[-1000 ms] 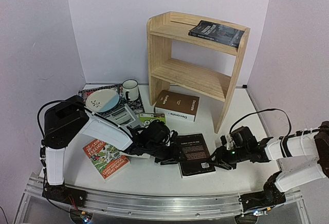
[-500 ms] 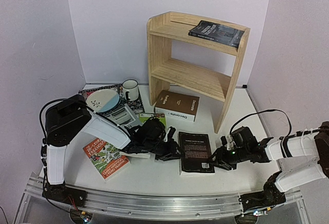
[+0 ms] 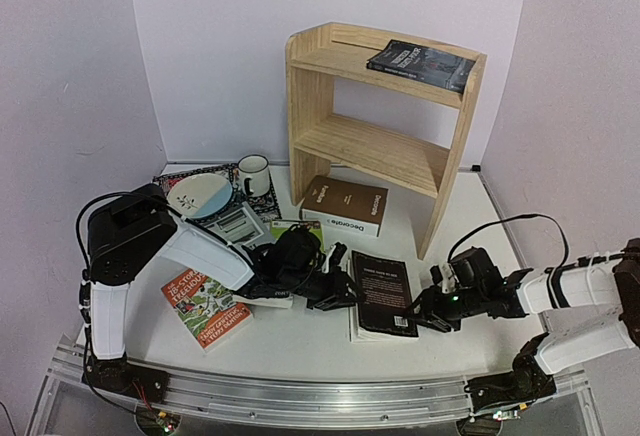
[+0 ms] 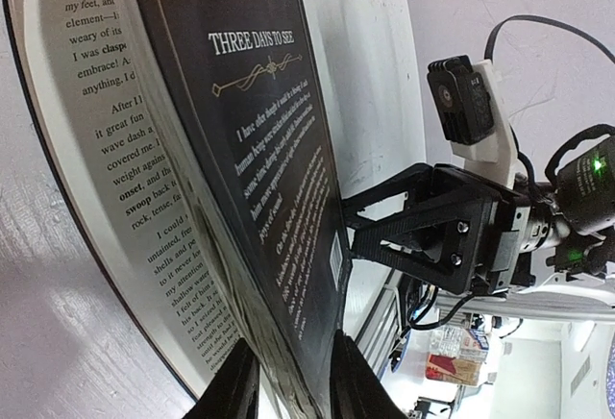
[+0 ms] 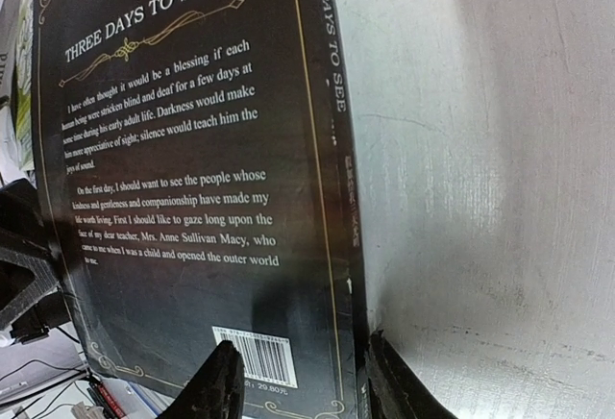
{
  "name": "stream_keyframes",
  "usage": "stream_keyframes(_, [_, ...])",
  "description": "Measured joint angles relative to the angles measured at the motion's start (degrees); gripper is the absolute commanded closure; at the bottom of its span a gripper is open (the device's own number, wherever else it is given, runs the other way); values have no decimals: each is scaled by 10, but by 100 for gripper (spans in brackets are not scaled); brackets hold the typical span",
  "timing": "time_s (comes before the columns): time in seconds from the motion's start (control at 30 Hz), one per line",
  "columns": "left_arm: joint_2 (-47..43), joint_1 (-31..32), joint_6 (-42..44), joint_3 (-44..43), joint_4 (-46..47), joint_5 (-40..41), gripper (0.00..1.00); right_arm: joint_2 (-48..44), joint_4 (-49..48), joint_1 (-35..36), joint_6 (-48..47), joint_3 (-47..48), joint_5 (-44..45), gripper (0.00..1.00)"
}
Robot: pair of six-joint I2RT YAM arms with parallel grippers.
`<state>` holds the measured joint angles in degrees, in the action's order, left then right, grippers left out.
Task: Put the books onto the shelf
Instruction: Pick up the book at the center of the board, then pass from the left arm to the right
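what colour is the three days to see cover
Cover: black, gold trim, white text; clearest in right wrist view.

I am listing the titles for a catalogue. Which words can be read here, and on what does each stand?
"THREE DAYS TO SEE": back cover of the dark book, above its blurb.
"Decorate": side of the brown-and-white book.
Too small or blurred: the black book atop the shelf, the orange book, the barcode digits.

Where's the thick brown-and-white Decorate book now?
Top view, centre: Decorate book lies flat on the table, at the foot of the pale pine shelf, behind the black paperback.
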<state>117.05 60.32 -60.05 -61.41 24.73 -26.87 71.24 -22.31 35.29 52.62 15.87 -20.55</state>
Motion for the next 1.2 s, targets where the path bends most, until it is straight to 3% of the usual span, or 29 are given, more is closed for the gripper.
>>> stream_keyframes(0.13, [0,1,0,0,0,-1,99,-6,2,0,0,-3,0,50])
stream_keyframes(0.5, [-13,-1,0,15,-2,-5,100,-71,60,-2,-13,-3,11,27])
stream_keyframes(0.63, [-33,-7,0,21,-6,-13,100,-97,74,-14,-13,-3,11,23])
stream_keyframes(1.0, [-130,-23,10,22,-9,-39,100,-217,91,-22,24,29,18,26])
stream_keyframes(1.2, [-169,-23,34,22,-9,-62,100,-231,95,-23,67,75,21,37])
